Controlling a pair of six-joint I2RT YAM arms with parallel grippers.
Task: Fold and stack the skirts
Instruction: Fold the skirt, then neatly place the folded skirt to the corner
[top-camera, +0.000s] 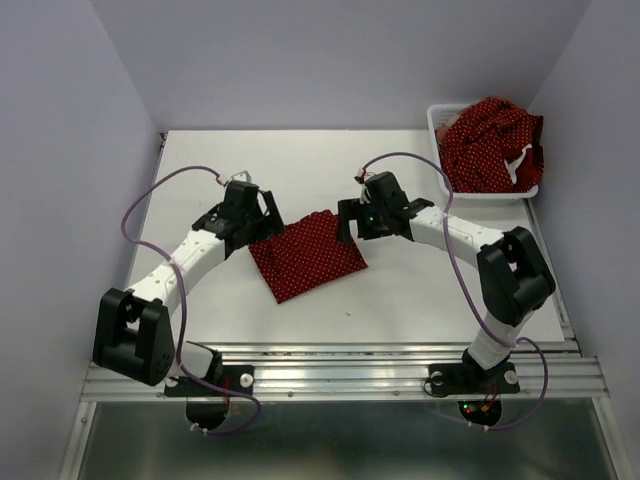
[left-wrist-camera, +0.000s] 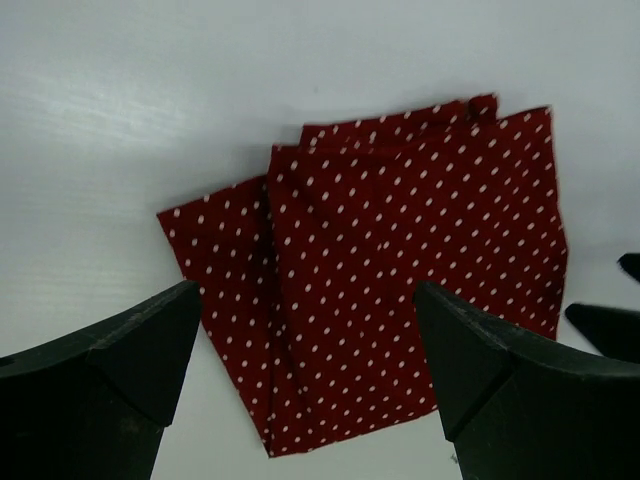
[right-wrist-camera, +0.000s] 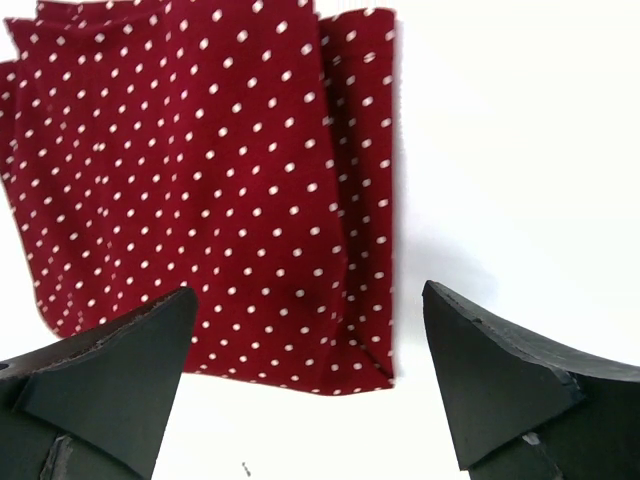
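Beside skirt (top-camera: 307, 256), both pincers (left-wrist-camera: 305, 292) (right-wrist-camera: 307, 293) wide, empty

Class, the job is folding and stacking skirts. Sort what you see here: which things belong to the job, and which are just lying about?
Belong to the job:
- folded skirt, dotted, flat in the middle of the table
- dotted cloth, heaped in the basket

Just lying about:
- the basket itself, white, at the far right corner
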